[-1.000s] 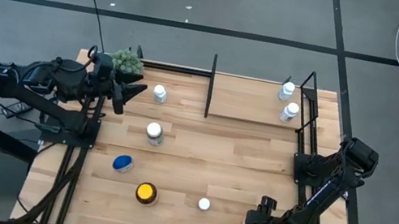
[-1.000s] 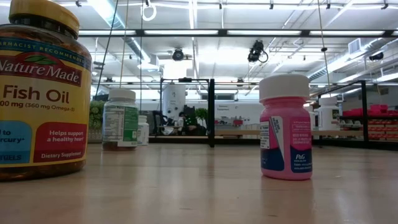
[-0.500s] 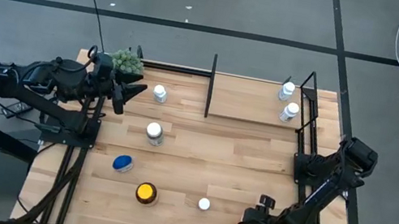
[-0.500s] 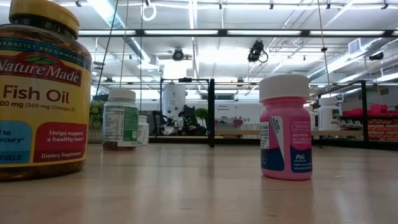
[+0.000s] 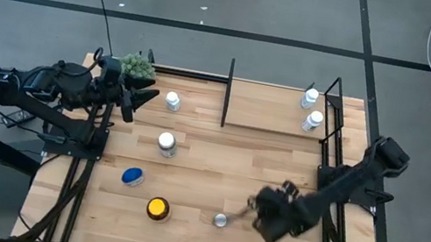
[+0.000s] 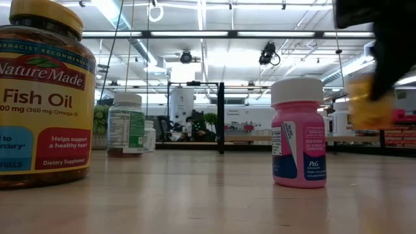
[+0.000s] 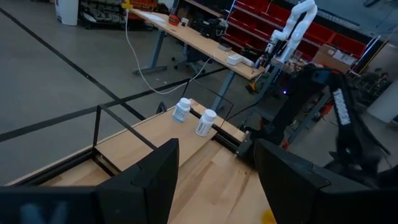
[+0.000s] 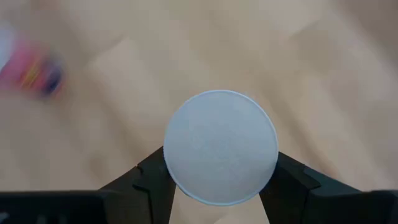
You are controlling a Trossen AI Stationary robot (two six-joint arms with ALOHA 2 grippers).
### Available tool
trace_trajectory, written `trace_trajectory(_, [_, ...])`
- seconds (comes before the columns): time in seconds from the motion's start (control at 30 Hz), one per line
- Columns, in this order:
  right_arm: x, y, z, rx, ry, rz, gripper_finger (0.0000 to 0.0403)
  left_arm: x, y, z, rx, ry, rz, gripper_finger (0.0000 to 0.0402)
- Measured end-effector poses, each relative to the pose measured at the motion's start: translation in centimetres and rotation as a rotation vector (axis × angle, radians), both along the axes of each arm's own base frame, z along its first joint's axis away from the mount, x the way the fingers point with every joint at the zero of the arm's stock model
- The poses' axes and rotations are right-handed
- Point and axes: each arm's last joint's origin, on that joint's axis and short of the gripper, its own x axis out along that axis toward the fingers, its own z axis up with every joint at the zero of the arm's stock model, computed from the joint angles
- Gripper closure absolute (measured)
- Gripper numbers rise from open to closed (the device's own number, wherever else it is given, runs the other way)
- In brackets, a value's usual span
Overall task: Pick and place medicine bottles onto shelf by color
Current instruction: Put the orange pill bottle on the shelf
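Fingers point(image 8: 153, 173) of our right gripper point(image 5: 252, 206) pinch a white-capped round bottle point(image 8: 221, 146), one dark finger on each side of its cap. We hold it above the front part of the light plank tabletop point(image 5: 215, 174), just beside a pink plastic bottle with a white cap point(image 5: 220, 220) that stands upright on the planks. In the low view the held bottle's body is a yellowish blur, clear of the tabletop, so we cannot read its colour with certainty. Our left gripper point(image 5: 135, 98) waits at the far left corner beside a green fuzzy plant ball point(image 5: 137, 64), its fingers point(image 7: 149, 180) partly open with nothing between them. At the back stands the light wooden shelf board framed by thin black rods point(image 5: 275, 109), and two small white-capped bottles point(image 5: 312, 108) stand upright near each other at its right end. Left of the shelf, on the tabletop, stands another white-capped bottle point(image 5: 172, 100), and a further white-capped bottle with a green label point(image 5: 165, 142) stands nearer the front. Toward the front left are a blue-lidded bottle point(image 5: 132, 176) and, just beside it, a wide amber fish-oil bottle with a yellow lid point(image 5: 157, 209), both upright and well apart from the shelf.
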Motion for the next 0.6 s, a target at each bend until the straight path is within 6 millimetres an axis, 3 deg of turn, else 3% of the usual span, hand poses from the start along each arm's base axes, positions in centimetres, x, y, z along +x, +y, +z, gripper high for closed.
trace_trajectory(0.17, [1.2,-5.9,2.6,0.001,-0.044,-0.192,0.0208,0.0,0.0,0.0,0.001,0.000,0.000,0.0184])
trace_trajectory(0.33, [1.8,-13.1,4.5,-0.005,-0.084,-0.373,0.0208,0.0,0.0,0.0,0.008,0.004,-0.001,0.0185])
trace_trajectory(0.6, [0.0,-25.2,5.3,-0.016,-0.065,-0.634,0.0208,0.0,0.0,0.0,0.009,0.004,-0.002,0.0186])
